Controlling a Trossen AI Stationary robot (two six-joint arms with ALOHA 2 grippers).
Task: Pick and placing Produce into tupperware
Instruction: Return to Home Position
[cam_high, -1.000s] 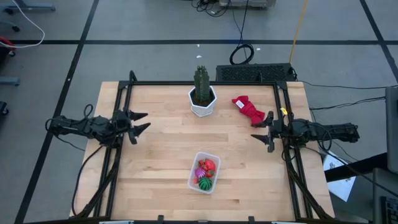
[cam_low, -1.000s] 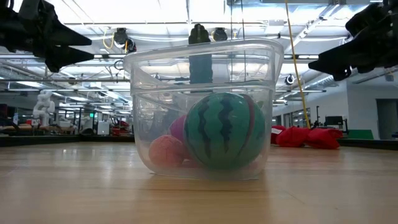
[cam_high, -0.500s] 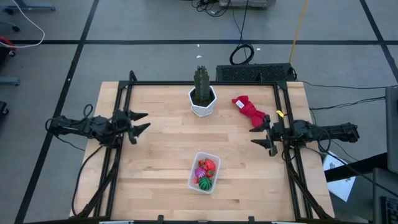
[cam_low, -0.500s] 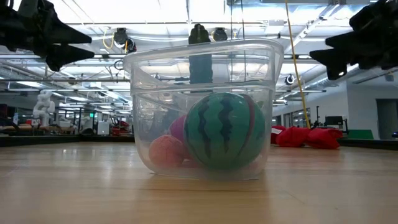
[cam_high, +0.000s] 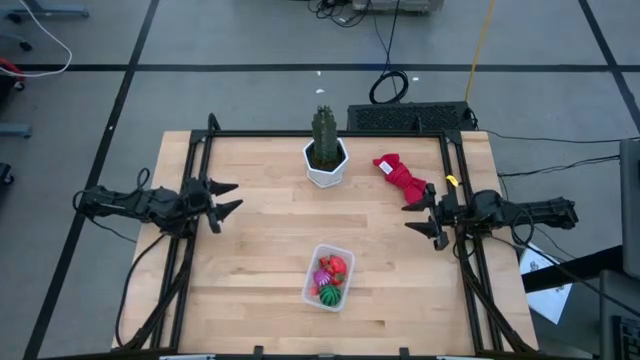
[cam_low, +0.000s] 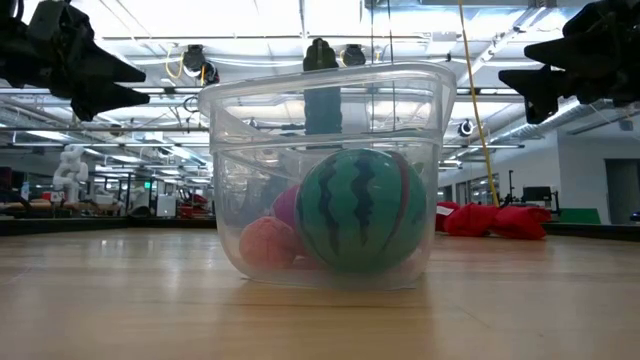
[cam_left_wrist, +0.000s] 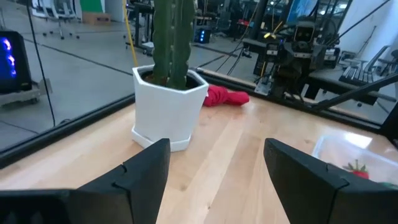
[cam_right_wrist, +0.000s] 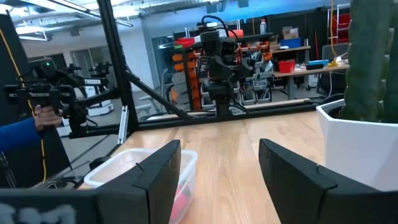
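Observation:
The clear tupperware (cam_high: 329, 277) sits on the wood table near its near edge, and the low view shows it close up (cam_low: 325, 180). Produce lies inside it: a green striped ball (cam_low: 360, 210), a red piece (cam_high: 337, 265) and a pink bit (cam_low: 268, 243). My left gripper (cam_high: 238, 195) hovers open over the table's left side. My right gripper (cam_high: 406, 214) hovers open over the right side. Both are well away from the tupperware, and nothing is between their fingers. In the left wrist view the tupperware (cam_left_wrist: 348, 152) lies beyond the open fingers, as it does in the right wrist view (cam_right_wrist: 143, 168).
A tall green cactus in a white hexagonal pot (cam_high: 325, 160) stands near the far edge. A red cloth bundle (cam_high: 398, 175) lies to the pot's right, close to my right gripper. Black frame rails run along the table's left and right sides. A person's blue sleeve (cam_right_wrist: 18, 134) shows beyond the table.
My right gripper has shifted a little and stayed open. The tupperware and the produce in it have not moved.

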